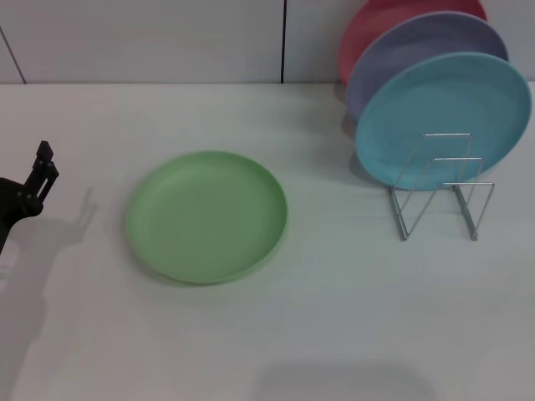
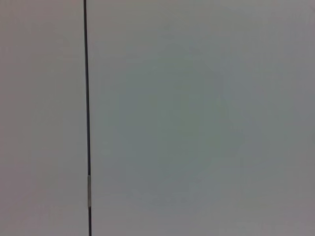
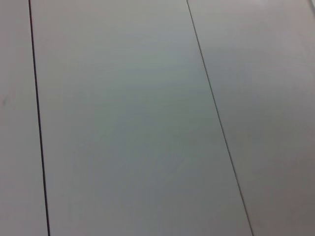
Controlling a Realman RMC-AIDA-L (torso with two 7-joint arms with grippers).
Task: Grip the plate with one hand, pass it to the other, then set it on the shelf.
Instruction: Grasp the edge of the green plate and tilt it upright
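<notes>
The round, light green matte plastic plate is lying flat on the white table, left of the small silver wire dish rack holding a light blue plate. The black left gripper is hovering at the table's left edge, apart from the green plate; whether it is open I cannot tell.

a light blue plate stands upright at the far right of the white surface. behind it leans a lavender plate, and behind that a pink plate, against the pale panelled wall.
</notes>
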